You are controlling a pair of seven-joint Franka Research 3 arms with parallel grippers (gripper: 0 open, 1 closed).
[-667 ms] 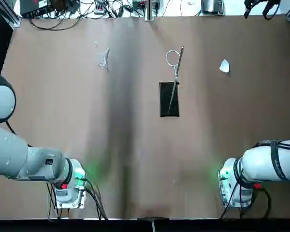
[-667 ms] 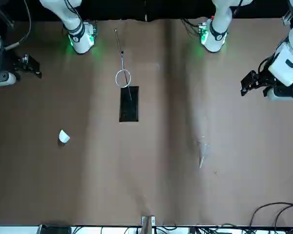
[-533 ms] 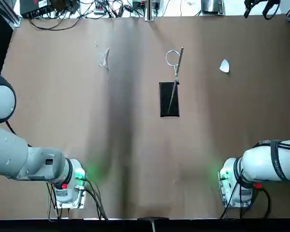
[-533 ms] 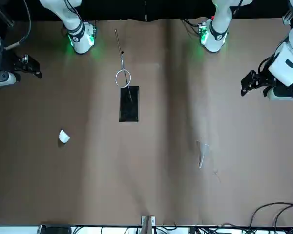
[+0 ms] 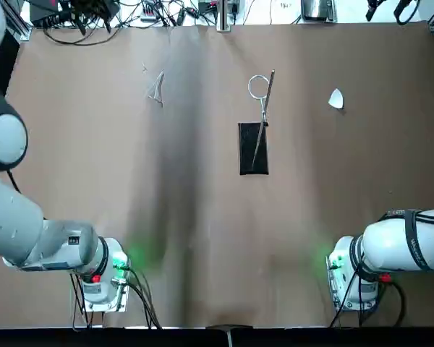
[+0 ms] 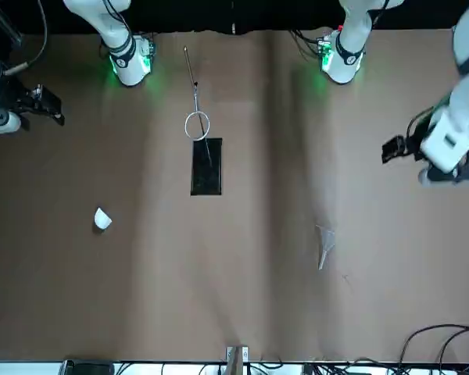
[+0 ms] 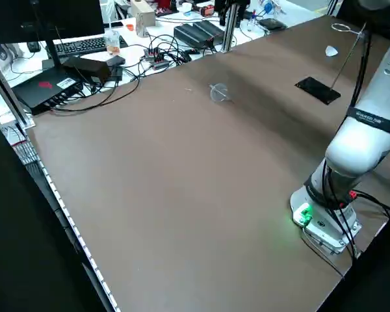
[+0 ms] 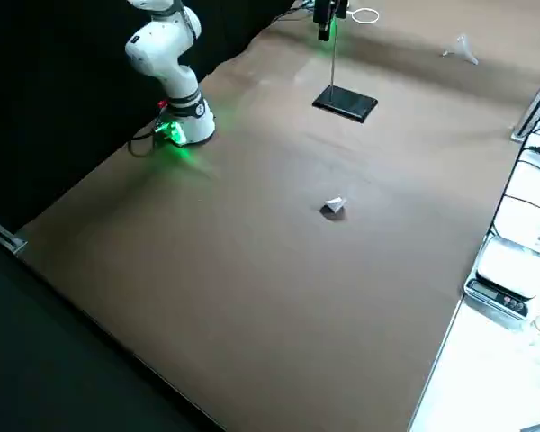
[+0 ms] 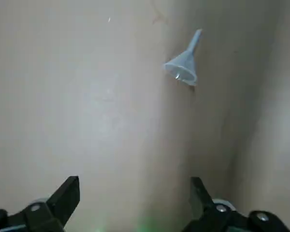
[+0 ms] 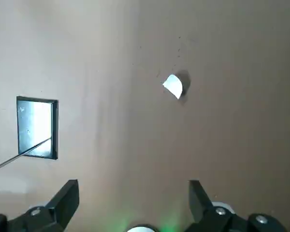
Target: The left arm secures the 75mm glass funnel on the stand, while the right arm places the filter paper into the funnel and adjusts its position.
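Glass funnel (image 9: 184, 65) lies ungrasped far-left, so bring your left gripper (image 9: 135, 203), fingers apart, down to it first.

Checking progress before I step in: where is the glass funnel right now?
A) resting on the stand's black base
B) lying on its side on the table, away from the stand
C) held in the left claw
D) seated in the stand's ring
B: the glass funnel lies on its side on the bare table, on the left arm's side, well apart from the stand, whose ring is empty; the left claw is open above it.
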